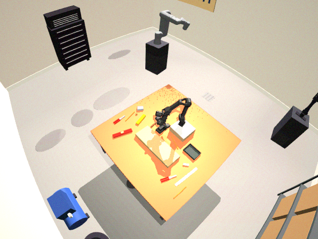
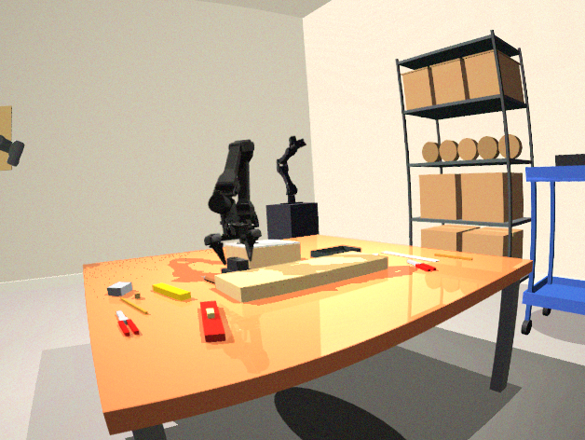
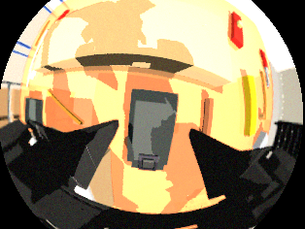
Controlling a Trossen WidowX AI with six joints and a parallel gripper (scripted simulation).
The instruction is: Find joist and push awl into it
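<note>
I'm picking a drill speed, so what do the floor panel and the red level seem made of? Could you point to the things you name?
Floor panel (image 1: 166, 151) (image 2: 302, 279): probably wood, matte, from its pale tan faces. Red level (image 1: 117, 134) (image 2: 210, 326): perhaps painted metal or plastic; its uniform red leaves that open.

Top view: floor panel (image 1: 166, 154) (image 2: 306, 279) (image 3: 209, 49) is lying mid-desk (image 1: 218, 138) (image 2: 283, 340) (image 3: 141, 194). Stud finder (image 1: 162, 128) (image 2: 238, 265) (image 3: 151, 121) is resting between panel and desk's upper corner, just beside base block (image 1: 189, 130) (image 2: 276, 255) (image 3: 102, 179). Tray (image 1: 192, 152) (image 2: 335, 251) (image 3: 34, 109) is sitting between panel and right corner. Level (image 1: 117, 134) (image 2: 211, 328) (image 3: 236, 31) is lying near the left corner; ruler (image 1: 186, 176) (image 2: 410, 256) is lying near the lower-right edge.
</note>
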